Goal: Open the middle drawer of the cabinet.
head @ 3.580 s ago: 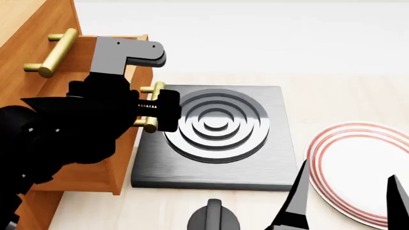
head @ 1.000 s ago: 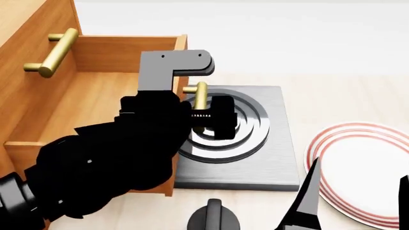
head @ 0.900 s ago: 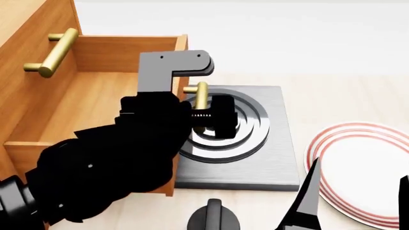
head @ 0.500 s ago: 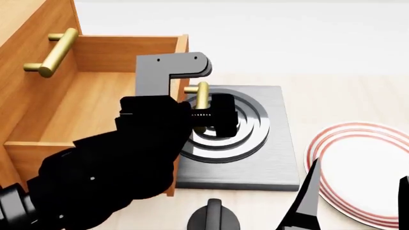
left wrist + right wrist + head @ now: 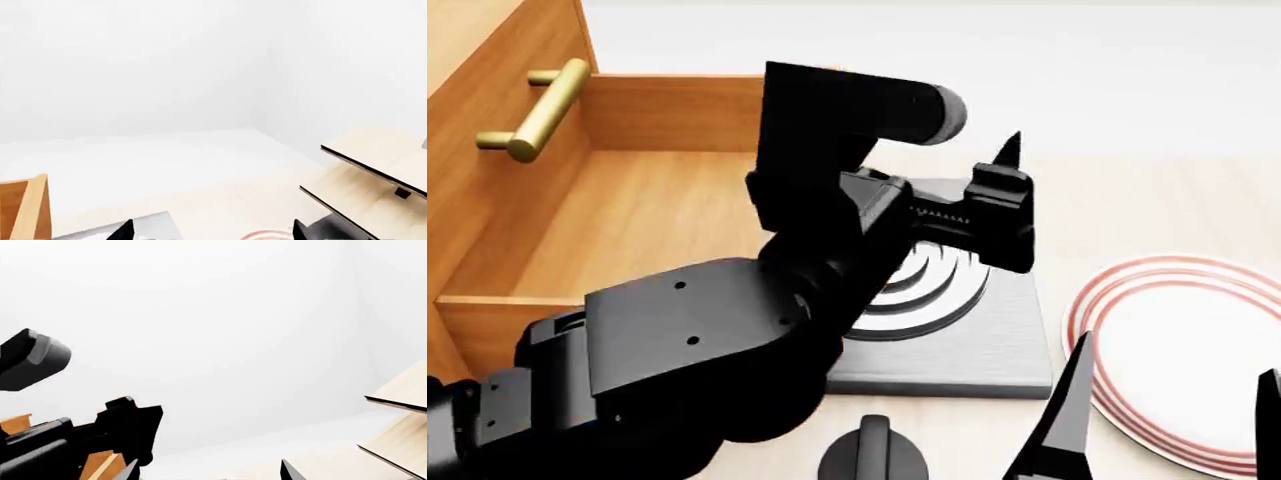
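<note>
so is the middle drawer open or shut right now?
Open. In the head view the drawer stands pulled well out of the cabinet, its bare wooden floor and walls exposed. Left gripper is off its handle.

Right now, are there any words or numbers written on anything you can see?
None. No words, numbers or signs show on the cabinet, the open drawer, the plate with red rings, or the grey burner plate.
</note>
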Controlling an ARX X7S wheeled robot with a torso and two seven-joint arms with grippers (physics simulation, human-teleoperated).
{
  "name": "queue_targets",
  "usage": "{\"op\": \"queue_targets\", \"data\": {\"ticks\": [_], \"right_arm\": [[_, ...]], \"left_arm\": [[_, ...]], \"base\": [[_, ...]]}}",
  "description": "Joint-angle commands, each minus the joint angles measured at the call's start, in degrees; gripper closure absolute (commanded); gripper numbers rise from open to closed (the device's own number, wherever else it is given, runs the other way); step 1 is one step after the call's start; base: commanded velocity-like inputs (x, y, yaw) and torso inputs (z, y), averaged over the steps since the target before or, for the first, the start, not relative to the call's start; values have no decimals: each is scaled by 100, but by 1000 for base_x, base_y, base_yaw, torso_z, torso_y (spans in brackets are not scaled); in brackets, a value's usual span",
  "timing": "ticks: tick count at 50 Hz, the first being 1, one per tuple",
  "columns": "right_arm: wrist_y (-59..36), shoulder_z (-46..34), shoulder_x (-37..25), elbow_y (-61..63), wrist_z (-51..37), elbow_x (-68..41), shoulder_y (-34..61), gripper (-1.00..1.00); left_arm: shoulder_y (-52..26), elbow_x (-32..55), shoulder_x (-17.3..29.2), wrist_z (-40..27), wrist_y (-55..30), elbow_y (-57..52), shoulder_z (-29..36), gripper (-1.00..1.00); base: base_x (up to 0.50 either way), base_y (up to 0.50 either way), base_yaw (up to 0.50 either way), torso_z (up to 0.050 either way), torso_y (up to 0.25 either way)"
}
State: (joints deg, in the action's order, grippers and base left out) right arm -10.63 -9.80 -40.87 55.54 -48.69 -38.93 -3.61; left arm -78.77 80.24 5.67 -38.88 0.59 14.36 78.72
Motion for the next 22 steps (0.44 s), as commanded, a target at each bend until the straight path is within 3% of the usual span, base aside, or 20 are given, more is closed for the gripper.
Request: {"op": "queue_targets", "data": {"ticks": [1, 22], "right_arm": [[11, -35, -18, -3, -23, 1, 12, -100], [9, -92, -37, -43, -49, -20, 94, -100]], "left_arm": [[-401, -664, -34, 529, 236, -1212, -170, -100], [-541, -609, 113, 503, 154, -1153, -242, -100]], "base": [[0, 0, 0, 0, 0], [0, 0, 0, 0, 0]]}}
